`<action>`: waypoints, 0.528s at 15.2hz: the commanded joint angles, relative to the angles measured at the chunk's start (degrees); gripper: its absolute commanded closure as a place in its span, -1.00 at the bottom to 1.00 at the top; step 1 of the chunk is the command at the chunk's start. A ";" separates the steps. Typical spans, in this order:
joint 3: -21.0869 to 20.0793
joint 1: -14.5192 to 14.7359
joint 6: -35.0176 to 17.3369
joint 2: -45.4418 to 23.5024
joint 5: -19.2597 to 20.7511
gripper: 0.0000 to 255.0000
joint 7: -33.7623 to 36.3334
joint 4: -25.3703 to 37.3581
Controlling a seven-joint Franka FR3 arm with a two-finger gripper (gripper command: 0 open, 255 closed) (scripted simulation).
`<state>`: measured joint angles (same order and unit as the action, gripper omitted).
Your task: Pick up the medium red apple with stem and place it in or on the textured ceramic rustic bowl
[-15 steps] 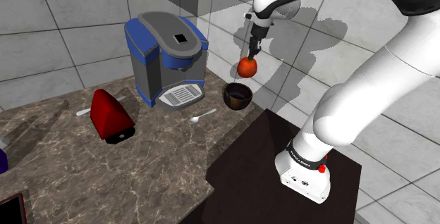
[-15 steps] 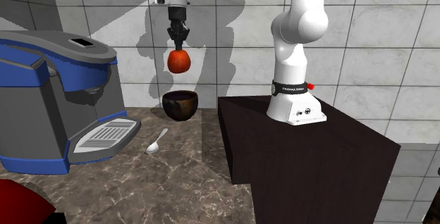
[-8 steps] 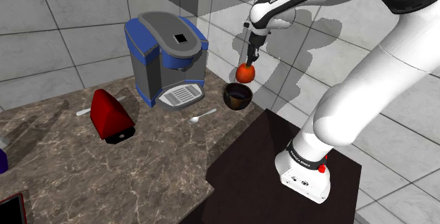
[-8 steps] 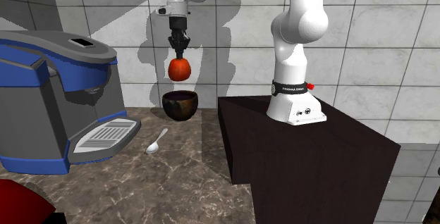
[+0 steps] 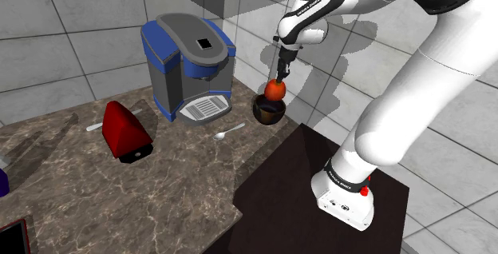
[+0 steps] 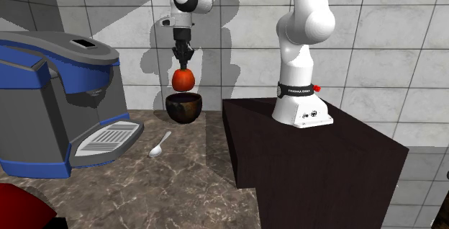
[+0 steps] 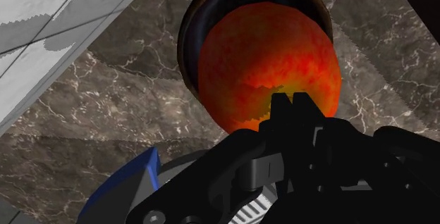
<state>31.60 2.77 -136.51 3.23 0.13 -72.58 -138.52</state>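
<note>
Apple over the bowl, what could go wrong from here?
1. The pincer pinches the apple only at its top, so the apple could slip or swing before release.
2. In the wrist view the apple looks slightly off-centre over the bowl. If dropped here, it might clip the rim and roll out toward the spoon.
</note>
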 commanded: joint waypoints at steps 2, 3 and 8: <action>0.12 0.15 -2.49 -2.00 -1.59 1.00 -1.18 -0.75; 0.14 0.18 -3.29 -2.70 -2.18 1.00 -1.63 -0.96; 0.09 0.20 -4.81 -4.09 -3.42 1.00 -2.56 -1.32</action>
<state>31.68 2.98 -141.18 -0.78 -3.21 -75.05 -139.80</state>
